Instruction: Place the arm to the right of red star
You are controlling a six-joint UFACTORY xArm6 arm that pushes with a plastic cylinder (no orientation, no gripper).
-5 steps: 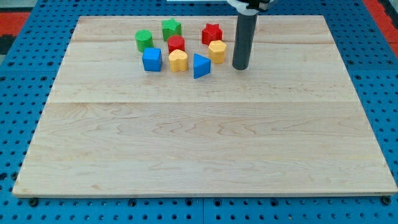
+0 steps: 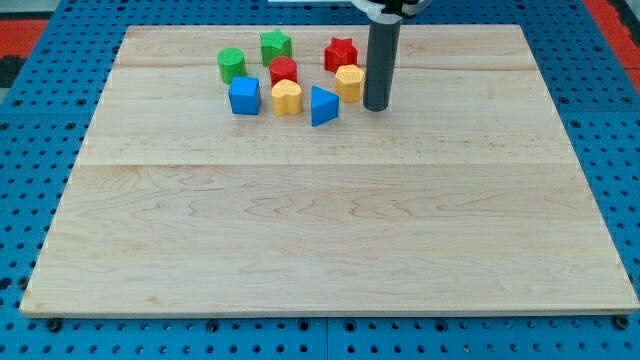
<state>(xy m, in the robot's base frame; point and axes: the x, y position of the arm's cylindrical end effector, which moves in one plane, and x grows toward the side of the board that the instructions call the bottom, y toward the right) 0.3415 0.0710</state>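
Observation:
The red star (image 2: 340, 52) sits near the view's top of the wooden board (image 2: 320, 220), at the right end of a cluster of blocks. My tip (image 2: 376, 105) rests on the board to the right of and below the star, right beside the yellow hexagon block (image 2: 349, 81). The dark rod rises from the tip to the view's top edge.
The cluster also holds a green star (image 2: 276, 45), a green cylinder (image 2: 231, 65), a red cylinder (image 2: 283, 71), a blue cube (image 2: 244, 96), a yellow heart (image 2: 287, 97) and a blue triangle (image 2: 322, 105). A blue pegboard surrounds the board.
My tip has moved a little to the view's left and slightly up, closer to the yellow hexagon block. The blocks have not moved.

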